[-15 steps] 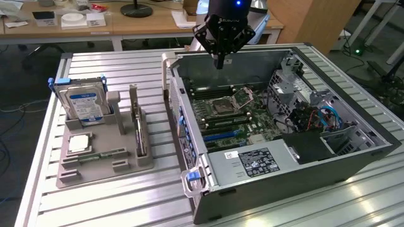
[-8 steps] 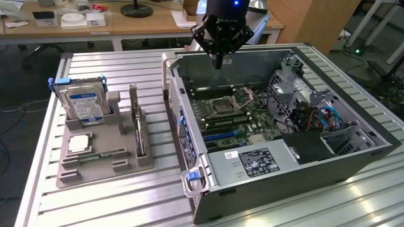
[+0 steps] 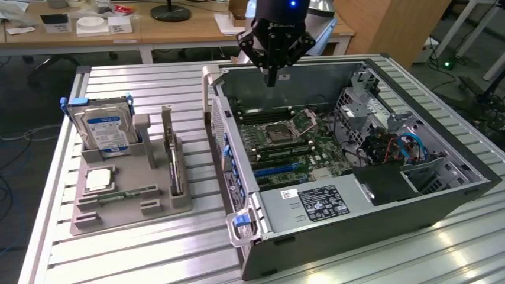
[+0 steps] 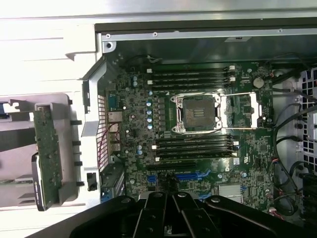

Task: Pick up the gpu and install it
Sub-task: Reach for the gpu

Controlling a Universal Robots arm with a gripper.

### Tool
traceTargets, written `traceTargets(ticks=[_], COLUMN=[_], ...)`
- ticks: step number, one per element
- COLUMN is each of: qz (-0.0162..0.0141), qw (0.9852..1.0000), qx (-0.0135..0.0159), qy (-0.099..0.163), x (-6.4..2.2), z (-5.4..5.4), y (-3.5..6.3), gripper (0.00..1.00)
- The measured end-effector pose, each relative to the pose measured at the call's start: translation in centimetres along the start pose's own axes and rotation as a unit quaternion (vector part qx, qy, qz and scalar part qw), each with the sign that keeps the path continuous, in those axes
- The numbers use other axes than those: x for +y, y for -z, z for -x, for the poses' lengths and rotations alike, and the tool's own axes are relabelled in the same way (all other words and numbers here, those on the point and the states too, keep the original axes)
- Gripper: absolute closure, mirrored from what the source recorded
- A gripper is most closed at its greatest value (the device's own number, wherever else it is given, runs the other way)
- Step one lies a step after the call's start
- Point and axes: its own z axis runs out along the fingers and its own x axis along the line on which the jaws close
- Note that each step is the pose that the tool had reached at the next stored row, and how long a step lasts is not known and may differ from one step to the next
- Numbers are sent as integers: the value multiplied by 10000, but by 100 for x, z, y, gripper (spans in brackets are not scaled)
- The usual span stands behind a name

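Hovering over the open computer case point(image 3: 355, 231), the gripper point(image 3: 271, 80) hangs above the circuit board point(image 3: 284, 142) inside, close to the case's far wall in the exterior view. Its fingers are pressed together and hold nothing. The graphics card point(image 3: 174, 168) is outside the case, on the exterior view's left of it, standing upright on edge in a grey holder point(image 3: 126, 207) just beside the case wall, with its pale metal strip at the top end. A blue-labelled hard drive point(image 3: 104, 131) stands in the same holder, farther from the case than the card. Case and holder both rest on a ribbed metal table point(image 3: 158, 254), and the gripper is well apart from the card
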Motion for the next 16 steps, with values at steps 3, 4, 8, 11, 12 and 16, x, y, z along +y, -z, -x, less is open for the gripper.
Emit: traceTargets(ticks=[3,4,8,11,12,16], qz=[0,0,0,0,0,0], qw=[10000,10000,10000,10000,10000,10000], qx=[0,0,0,0,0,0], qy=[0,0,0,0,0,0], x=[-1,-1,-2,-3,-3,-4], z=[-11,-14,-27,-36,-40,-50], y=[0,0,1,1,1,1], gripper=[90,90,90,90,90,90])
